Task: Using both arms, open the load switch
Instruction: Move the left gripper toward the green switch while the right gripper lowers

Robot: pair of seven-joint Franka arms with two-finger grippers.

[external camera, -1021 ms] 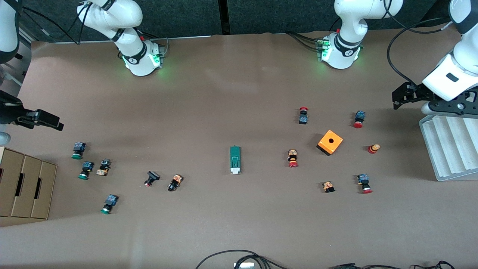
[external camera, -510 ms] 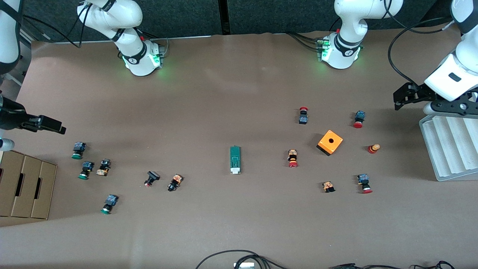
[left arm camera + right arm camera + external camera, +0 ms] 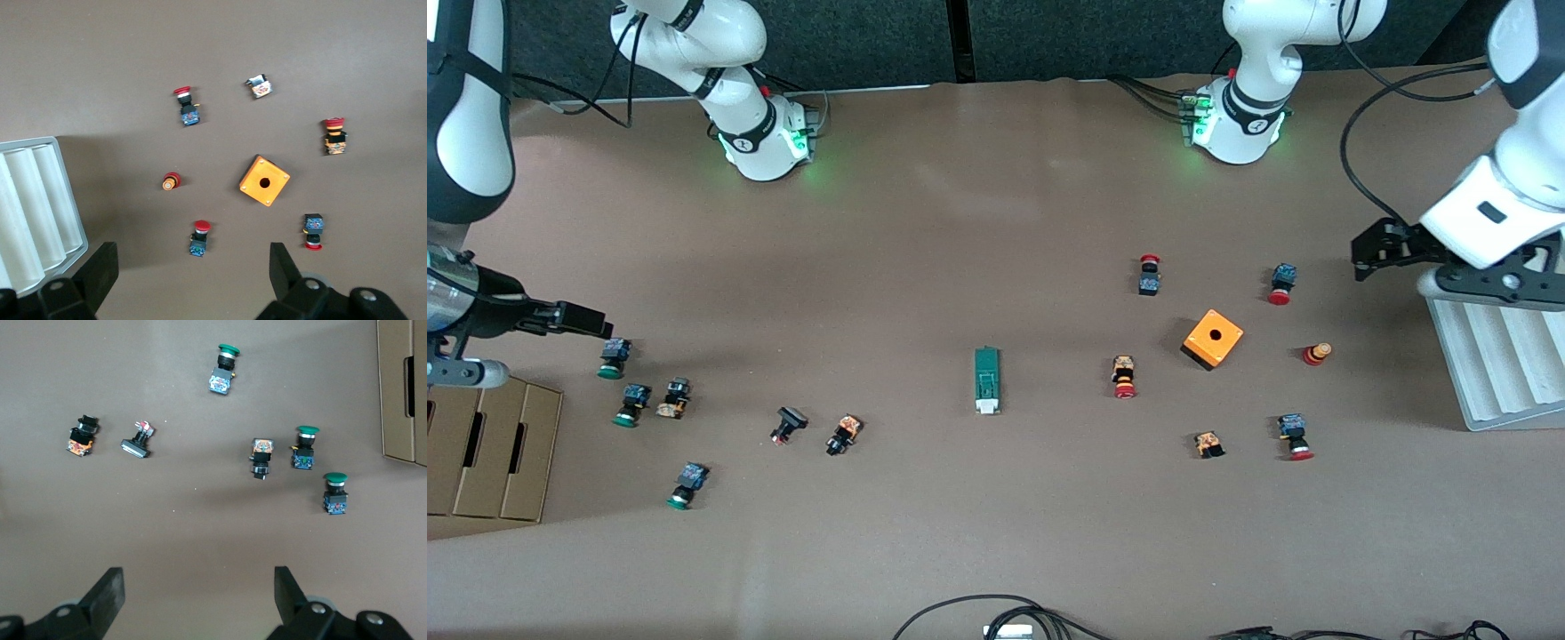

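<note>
Both grippers have shifted inward since the earlier frame, while every object on the table is unchanged. The right gripper (image 3: 596, 320), jaws spread wide and holding nothing, now hangs beside the green-capped push button (image 3: 612, 357), well toward the right arm's end from the load switch (image 3: 986, 380). The left gripper (image 3: 1360, 253), likewise wide open and empty, hovers at the edge of the grey tray (image 3: 1494, 356), well toward the left arm's end from the load switch. The load switch lies flat mid-table, untouched, its white end nearer the front camera; the orange cube (image 3: 1213, 339) sits toward the left arm's end from it.
</note>
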